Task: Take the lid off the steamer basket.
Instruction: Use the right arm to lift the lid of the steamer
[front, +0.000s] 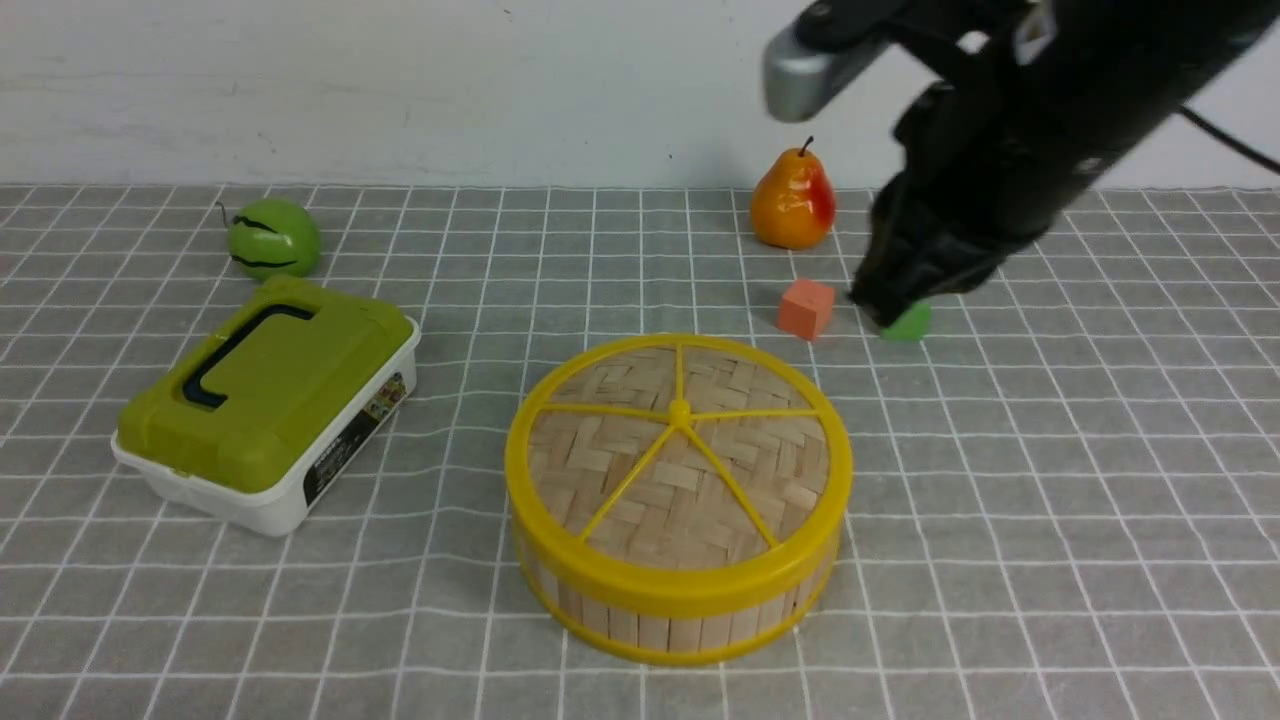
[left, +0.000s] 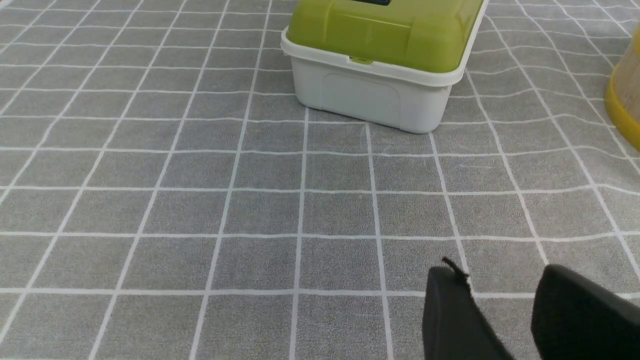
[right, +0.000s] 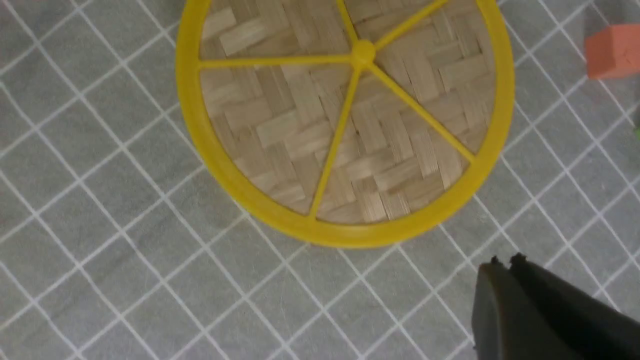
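Note:
The steamer basket (front: 690, 612) stands at the middle of the cloth, with a bamboo-slat wall and yellow rims. The lid (front: 690, 470) lies flat on it: woven bamboo, yellow rim, spokes and a small centre knob (front: 679, 409). The lid fills the top of the right wrist view (right: 300, 130). My right gripper (front: 882, 300) hangs in the air behind and to the right of the basket, apart from it. In its wrist view the right gripper (right: 504, 262) is shut and empty. My left gripper (left: 500, 285) is open and empty over bare cloth. The basket's edge (left: 625, 100) shows in that view.
A white box with an olive-green lid (front: 270, 400) sits left of the basket and shows in the left wrist view (left: 380, 50). A green fruit (front: 272, 238) and a pear (front: 793, 200) lie at the back. An orange cube (front: 806, 308) and a green block (front: 912, 322) sit near the right gripper.

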